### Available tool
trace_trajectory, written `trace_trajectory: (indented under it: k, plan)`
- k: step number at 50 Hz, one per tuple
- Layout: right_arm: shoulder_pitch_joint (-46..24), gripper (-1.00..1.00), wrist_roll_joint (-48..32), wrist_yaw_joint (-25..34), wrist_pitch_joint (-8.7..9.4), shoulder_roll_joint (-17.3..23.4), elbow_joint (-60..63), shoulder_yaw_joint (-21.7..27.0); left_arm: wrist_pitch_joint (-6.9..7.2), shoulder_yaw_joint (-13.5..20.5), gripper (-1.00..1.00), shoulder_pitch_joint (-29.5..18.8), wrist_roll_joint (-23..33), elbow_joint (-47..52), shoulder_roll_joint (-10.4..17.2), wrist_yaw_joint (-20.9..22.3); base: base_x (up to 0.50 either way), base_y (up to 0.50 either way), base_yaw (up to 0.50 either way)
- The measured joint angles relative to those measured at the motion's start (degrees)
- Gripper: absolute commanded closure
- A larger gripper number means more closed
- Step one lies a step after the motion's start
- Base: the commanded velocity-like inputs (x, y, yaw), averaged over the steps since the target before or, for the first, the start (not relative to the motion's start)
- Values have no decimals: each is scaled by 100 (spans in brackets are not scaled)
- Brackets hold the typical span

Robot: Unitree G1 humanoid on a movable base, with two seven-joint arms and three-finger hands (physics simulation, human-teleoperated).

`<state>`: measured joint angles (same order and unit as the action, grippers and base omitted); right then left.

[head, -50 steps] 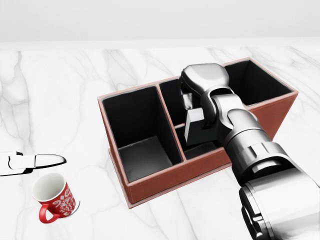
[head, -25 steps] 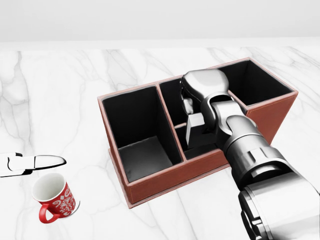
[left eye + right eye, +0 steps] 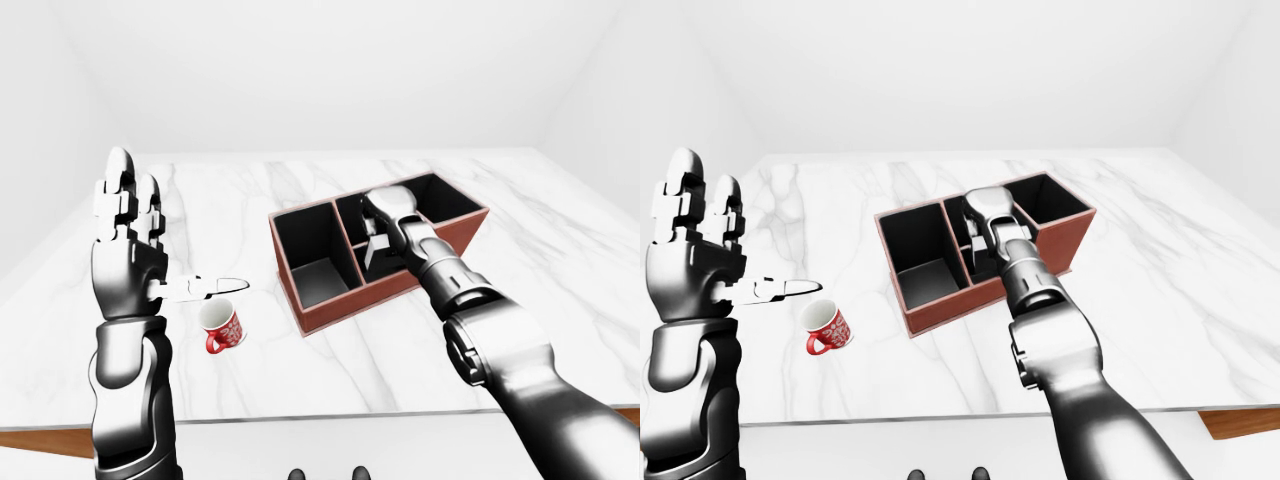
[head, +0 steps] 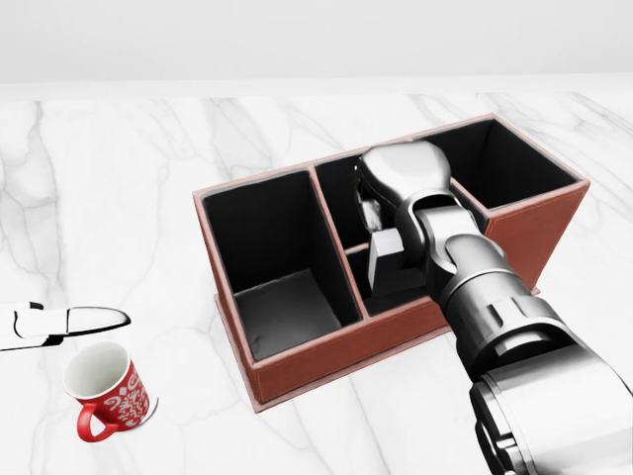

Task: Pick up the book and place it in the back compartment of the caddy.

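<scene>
The red-brown caddy (image 4: 297,371) lies on the marble table, with black cells inside: a large one at each end and two small ones in the middle. My right hand (image 4: 381,230) hangs over the middle cells, shut on the pale grey book (image 4: 386,259). The book stands upright and dips below the rim, by the divider between the two small cells. Which of them holds its lower edge I cannot tell, as the hand hides the fingers and the book's top. My left hand (image 3: 160,240) is raised open at the left, far from the caddy.
A red mug (image 4: 107,391) with a white pattern stands at the lower left of the head view, under my left thumb (image 4: 69,321). The table's near edge (image 3: 300,420) runs along the bottom of the left-eye view.
My right hand has sunk a little toward the caddy, and the book now sits deeper between the walls. The left hand, mug and caddy are unmoved.
</scene>
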<state>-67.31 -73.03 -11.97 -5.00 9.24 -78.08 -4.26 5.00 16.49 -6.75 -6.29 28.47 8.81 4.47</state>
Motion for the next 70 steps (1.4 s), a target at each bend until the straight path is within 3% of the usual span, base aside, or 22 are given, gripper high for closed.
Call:
trace_trajectory:
  k: [34, 35, 36, 37, 70]
  plan:
    - [23, 100, -61, -366, 0, -20, -4, -1, 0, 1, -100, 3, -1, 6, 1, -7, 0, 0, 0]
    - [25, 87, -61, -371, 0, -21, -4, 0, 0, 2, -100, 3, -2, 7, 1, -7, 0, 0, 0]
    - [25, -51, -68, -385, 0, -21, 0, -4, 0, 2, -100, 4, -2, 8, 1, -7, 0, 0, 0]
    - [24, -100, -75, -399, 0, -21, 4, -8, 0, 2, -100, 4, -2, 9, 0, -7, 0, 0, 0]
    - [-38, -100, 173, -396, 0, 17, 209, 41, 0, 27, -100, -12, -26, 17, 12, -23, 0, 0, 0]
